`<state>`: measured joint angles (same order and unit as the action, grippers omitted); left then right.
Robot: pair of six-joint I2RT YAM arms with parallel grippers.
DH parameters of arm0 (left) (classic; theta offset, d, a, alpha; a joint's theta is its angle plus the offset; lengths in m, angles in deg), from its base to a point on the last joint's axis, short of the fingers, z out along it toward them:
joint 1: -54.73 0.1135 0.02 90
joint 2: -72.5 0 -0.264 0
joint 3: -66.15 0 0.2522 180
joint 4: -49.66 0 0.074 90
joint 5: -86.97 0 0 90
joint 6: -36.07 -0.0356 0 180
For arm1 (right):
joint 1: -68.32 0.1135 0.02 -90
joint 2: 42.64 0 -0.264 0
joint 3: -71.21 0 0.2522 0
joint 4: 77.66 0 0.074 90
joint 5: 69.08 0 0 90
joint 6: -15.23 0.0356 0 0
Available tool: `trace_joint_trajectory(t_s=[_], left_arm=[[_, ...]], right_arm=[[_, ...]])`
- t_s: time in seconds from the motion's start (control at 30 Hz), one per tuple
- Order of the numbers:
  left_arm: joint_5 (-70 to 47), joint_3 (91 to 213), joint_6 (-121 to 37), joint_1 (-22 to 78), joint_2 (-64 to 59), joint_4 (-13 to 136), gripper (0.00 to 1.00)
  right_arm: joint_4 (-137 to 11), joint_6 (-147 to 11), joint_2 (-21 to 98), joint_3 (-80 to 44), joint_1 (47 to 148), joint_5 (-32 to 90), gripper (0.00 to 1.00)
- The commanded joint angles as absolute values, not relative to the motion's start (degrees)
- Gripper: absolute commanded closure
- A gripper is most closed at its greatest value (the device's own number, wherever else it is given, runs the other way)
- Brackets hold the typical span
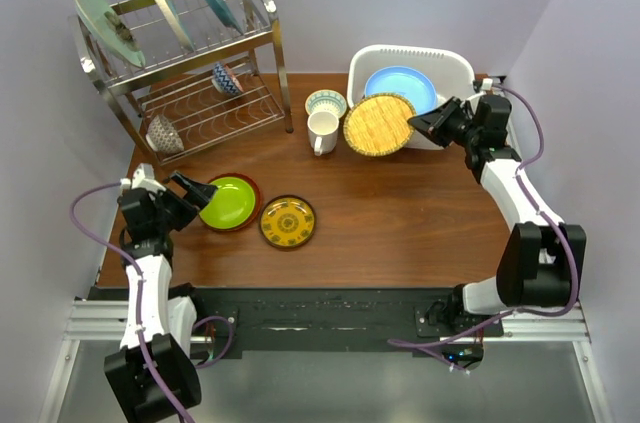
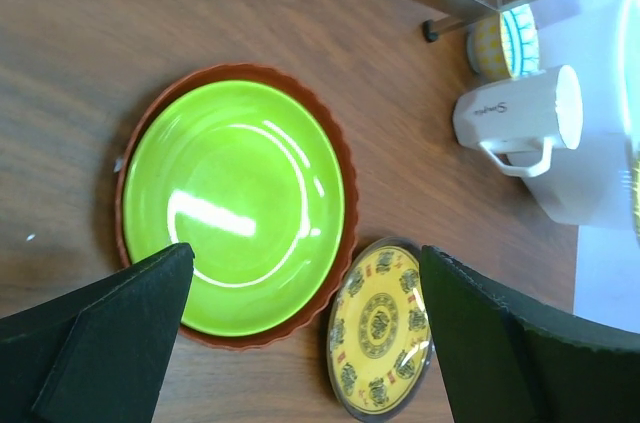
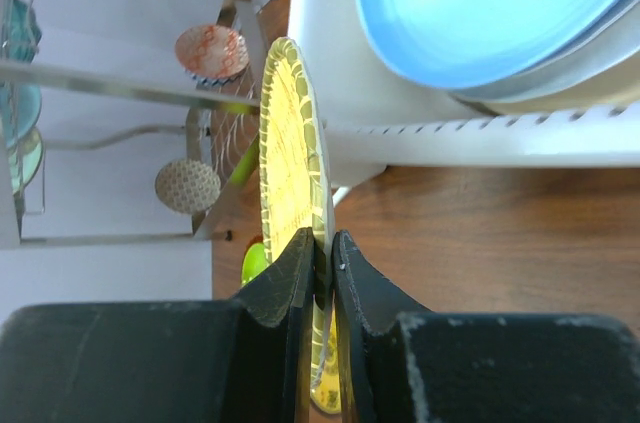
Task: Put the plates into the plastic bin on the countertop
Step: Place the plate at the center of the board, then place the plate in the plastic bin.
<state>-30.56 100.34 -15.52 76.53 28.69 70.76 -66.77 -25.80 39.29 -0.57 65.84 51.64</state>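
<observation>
**A:** What has the right gripper (image 3: pixel 322 248) got?

**B:** Its fingers are pinched on the rim of the yellow woven plate (image 3: pixel 290 143). The plate stands on edge and runs straight out past the fingertips.

**A:** And the plastic bin (image 3: pixel 330 63)?

**B:** Its white wall is just to one side of the plate, beyond the fingertips. A blue plate (image 3: pixel 480 3) already lies inside on top of others. The woven one looks to be outside the wall, over the countertop (image 2: pixel 100 43).

**A:** So that step is carrying, not releasing?

**B:** That's my judgement. Next, the plate has to clear the rolled rim, tip flat above the blue plate, and only then be let go.

**A:** And the left gripper (image 2: pixel 307 255)?

**B:** Its fingers are spread wide and hold nothing. The lime green plate (image 2: pixel 235 193) lies between and just beyond the tips, nested on the red-orange plate (image 2: pixel 350 183). The yellow patterned plate (image 2: pixel 380 328) is beside one finger.

**A:** What does it need to do?

**B:** Probably drop one finger to the green plate's rim and close on that edge alone, without catching the red-orange one beneath.
</observation>
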Motion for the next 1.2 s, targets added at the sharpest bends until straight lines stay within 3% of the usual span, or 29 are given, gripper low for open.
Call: trace_joint_trajectory(t_s=[0.0,1.17], left_arm=[[-34.41,103.29,-18.07,77.06,27.07,72.65,0.0],[-47.5,99.86,-16.4,76.97,23.02,59.82,0.0]], right_arm=[[-71.02,-25.55,40.32,-5.91,65.33,49.49,1.0],[-77.87,-14.13,58.96,-20.15,61.2,47.29,1.0]])
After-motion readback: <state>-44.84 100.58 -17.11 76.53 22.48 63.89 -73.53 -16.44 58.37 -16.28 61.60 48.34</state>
